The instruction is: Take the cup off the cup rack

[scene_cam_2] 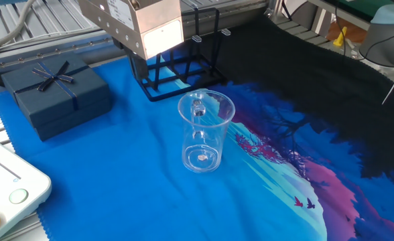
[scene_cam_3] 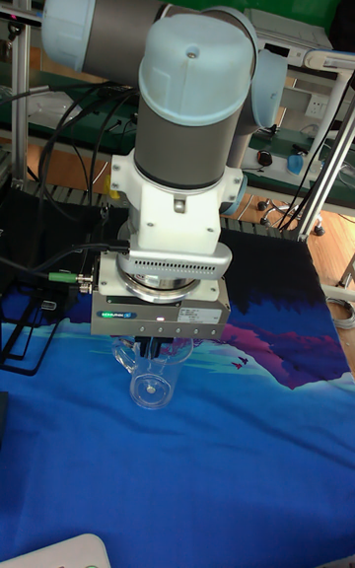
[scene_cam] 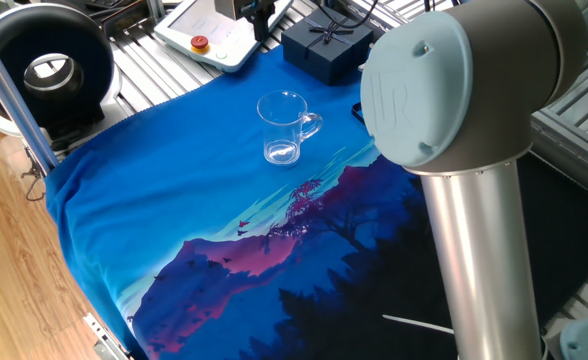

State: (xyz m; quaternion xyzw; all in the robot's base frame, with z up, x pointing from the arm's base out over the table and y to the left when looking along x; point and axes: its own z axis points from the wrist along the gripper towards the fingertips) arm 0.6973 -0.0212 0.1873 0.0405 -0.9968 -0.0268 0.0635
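Note:
The cup is a clear glass mug standing upright on the blue cloth, handle turned away from this camera; it also shows as the cup and the cup. Nothing grips it. Behind it stands the cup rack, a black frame of thin bars with nothing on its pegs. My gripper hangs high near the cup, not over the rack. Its body hides most of the fingers. In the tall fixed view the gripper sits above and in front of the cup's rim.
A dark navy box with a bow lies left of the rack. A white pendant with a red button sits at the table's corner. The arm's large grey joint blocks the rack in one fixed view. The blue cloth turns black toward the right.

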